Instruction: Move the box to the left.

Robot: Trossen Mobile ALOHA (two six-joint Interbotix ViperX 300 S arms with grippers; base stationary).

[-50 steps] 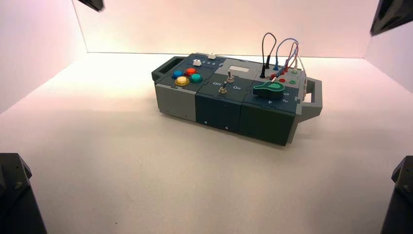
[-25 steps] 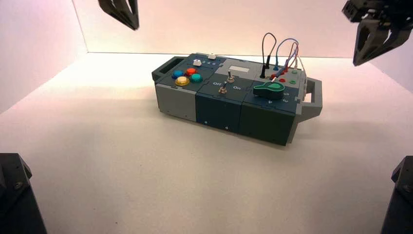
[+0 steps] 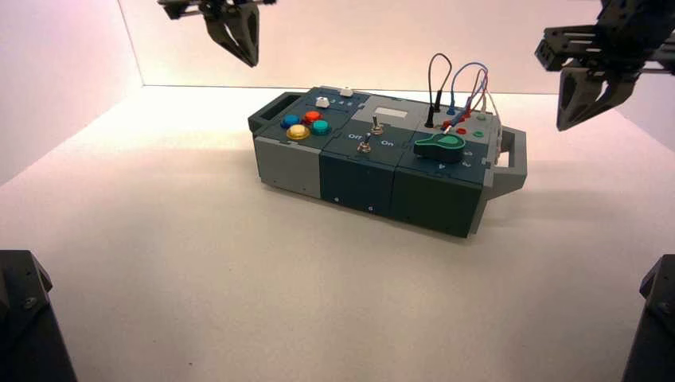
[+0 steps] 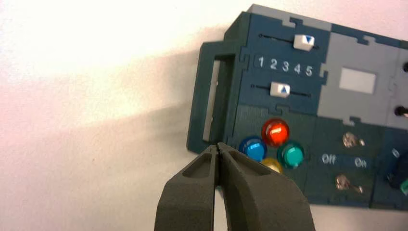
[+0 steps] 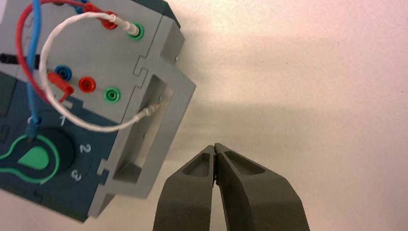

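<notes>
The box (image 3: pixel 362 177) is long, dark teal and grey, and stands slightly turned in the middle of the white table. On top it has coloured buttons (image 3: pixel 305 125), two toggle switches, a green knob (image 3: pixel 439 146) and looping wires (image 3: pixel 458 87). My left gripper (image 3: pixel 250 60) is shut and empty, high above the table beyond the box's left handle (image 3: pixel 269 111). In the left wrist view its tips (image 4: pixel 219 147) lie by that teal handle (image 4: pixel 211 96). My right gripper (image 3: pixel 567 121) is shut and empty, low beside the right handle (image 3: pixel 511 155). In the right wrist view its tips (image 5: pixel 214 147) lie off the grey handle (image 5: pixel 166 115).
White walls (image 3: pixel 64 64) close the table at the back and both sides. Dark arm bases stand at the front left corner (image 3: pixel 24 318) and the front right corner (image 3: pixel 654 318). Bare table (image 3: pixel 159 207) lies left of the box.
Both grippers have come down into view from the top, the left toward the box's left end, the right toward its right end. The box has not moved.
</notes>
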